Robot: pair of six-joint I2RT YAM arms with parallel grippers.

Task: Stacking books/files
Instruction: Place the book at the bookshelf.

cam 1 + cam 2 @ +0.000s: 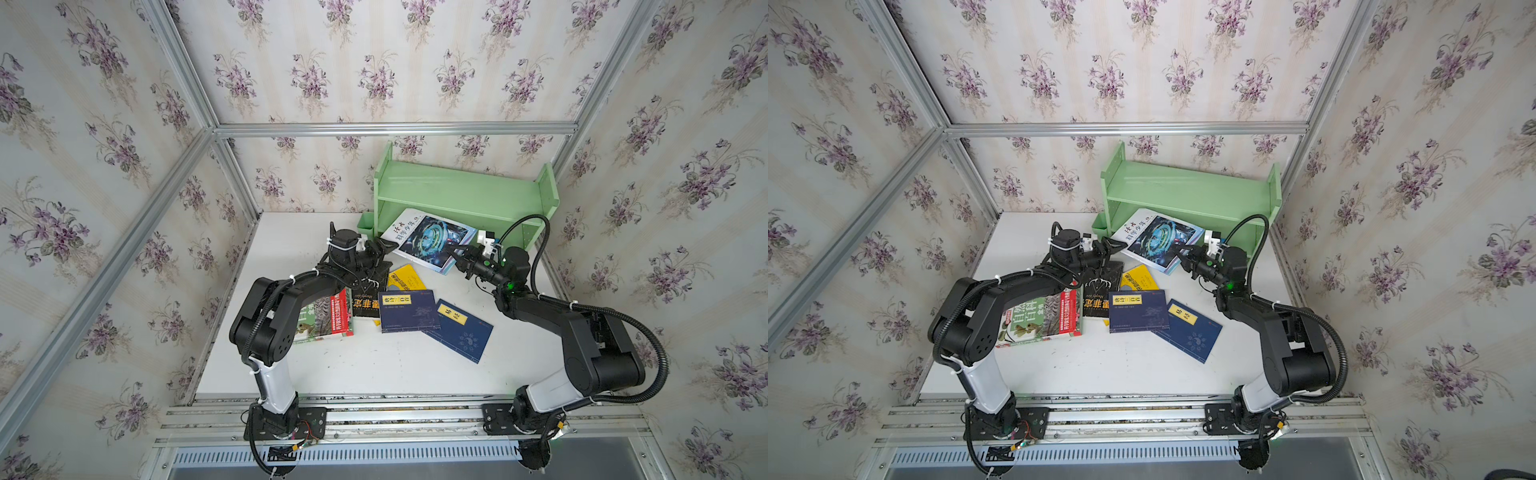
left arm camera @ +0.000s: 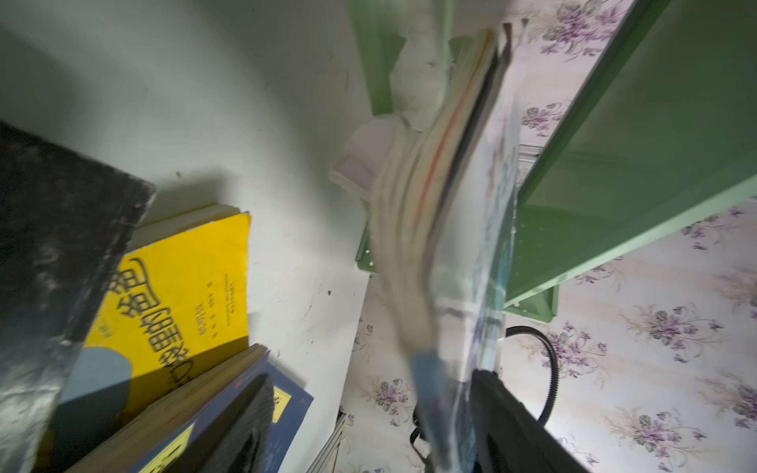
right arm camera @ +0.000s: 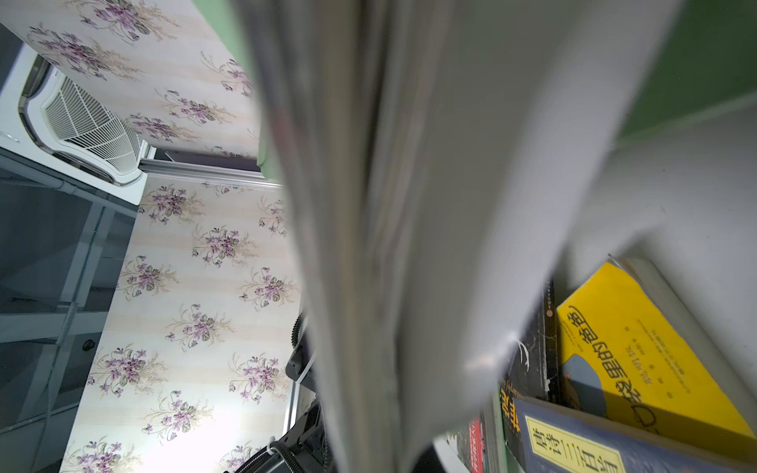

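Note:
The white book with the teal ring [image 1: 432, 239] hangs tilted above the table in front of the shelf. My right gripper [image 1: 455, 254] is shut on its near right corner. My left gripper [image 1: 388, 248] straddles its left edge, jaws open; in the left wrist view the book [image 2: 442, 204] lies close to one finger [image 2: 504, 413]. Flat on the table are the green plant book [image 1: 328, 316], the black book [image 1: 368, 303], the yellow book [image 1: 405, 278] and two navy books [image 1: 407, 309] [image 1: 461, 330]; these last overlap.
The pale green two-tier shelf [image 1: 461, 191] stands at the back against the wall, with a small green cup [image 1: 365, 224] on its left end. Wallpapered walls close in the white table [image 1: 374, 365] on three sides.

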